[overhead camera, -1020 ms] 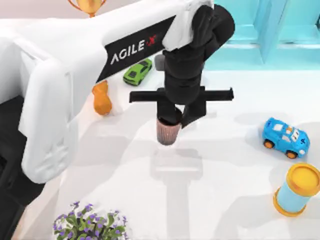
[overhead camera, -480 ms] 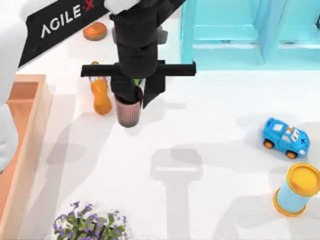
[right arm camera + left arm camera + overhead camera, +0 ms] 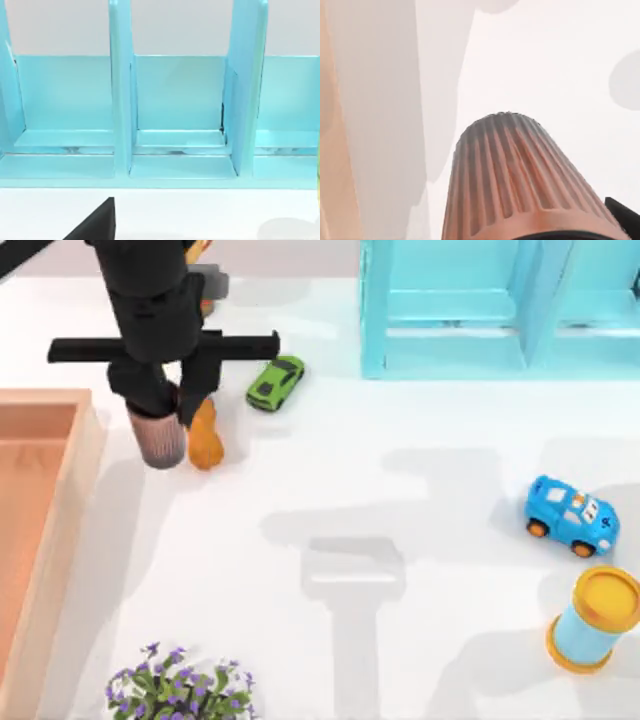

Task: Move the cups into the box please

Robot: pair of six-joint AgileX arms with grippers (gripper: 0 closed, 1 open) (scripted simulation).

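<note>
from above, the left gripper (image 3: 170, 405) is in the upper left of the frame, its fingers clamped on the reddish-brown cup (image 3: 160, 440), which hangs just beside the right wall of the box (image 3: 70, 490), not inside it. an orange bottle (image 3: 205, 435) and a green car (image 3: 275, 383) are close by. in the left wrist view, the ribbed cup (image 3: 512, 185) is seen over the white table (image 3: 545, 60), the box wall (image 3: 335, 165) at the frame's left edge. the right wrist view faces the turquoise shelf (image 3: 175, 110); i cannot tell the state of the right gripper.
</note>
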